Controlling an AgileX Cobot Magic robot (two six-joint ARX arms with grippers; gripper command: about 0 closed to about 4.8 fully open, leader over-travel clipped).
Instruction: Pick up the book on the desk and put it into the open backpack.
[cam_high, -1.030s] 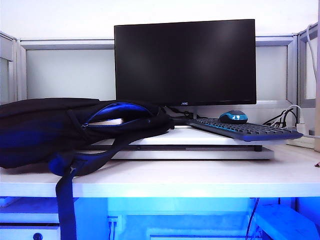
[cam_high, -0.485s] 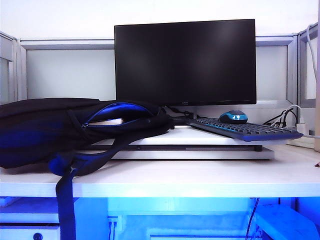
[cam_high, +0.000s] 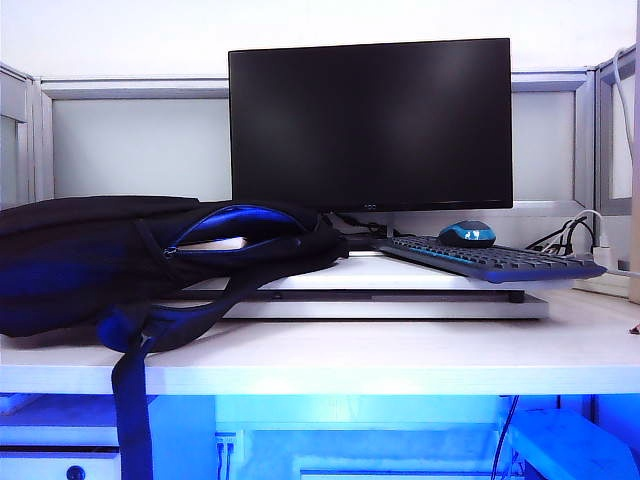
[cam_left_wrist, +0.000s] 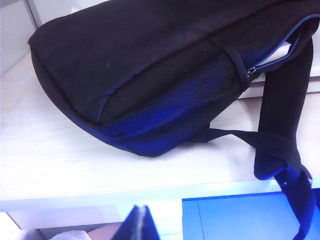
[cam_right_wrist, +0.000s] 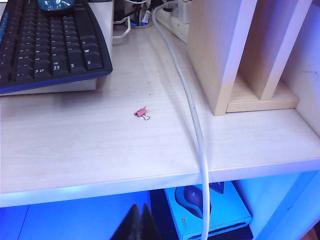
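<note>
The left tool (cam_left_wrist: 142, 222) sits clenched and empty above and off the front edge of the desk (cam_left_wrist: 75, 165), its dark tips pressed together at the border of the left wrist view. Just beyond that edge lies the backpack (cam_left_wrist: 150, 70), black fabric with a mesh side panel, on its side on the desk, one padded strap (cam_left_wrist: 282, 150) drooping over the edge. The right tool (cam_right_wrist: 136, 225) is likewise clenched and holds nothing, parked above and off the desk edge on the opposite side. On the desk surface past it lie a small pink binder clip (cam_right_wrist: 141, 114) and a white cable (cam_right_wrist: 192, 115) that runs over the edge, with the keyboard (cam_right_wrist: 45, 45) resting on a raised white platform (cam_right_wrist: 50, 86). In the exterior view neither tool shows; the backpack's blue-lined opening (cam_high: 235, 228) gapes toward the monitor (cam_high: 370, 125), and the book (cam_high: 215, 243) shows as a pale edge inside that opening.
</note>
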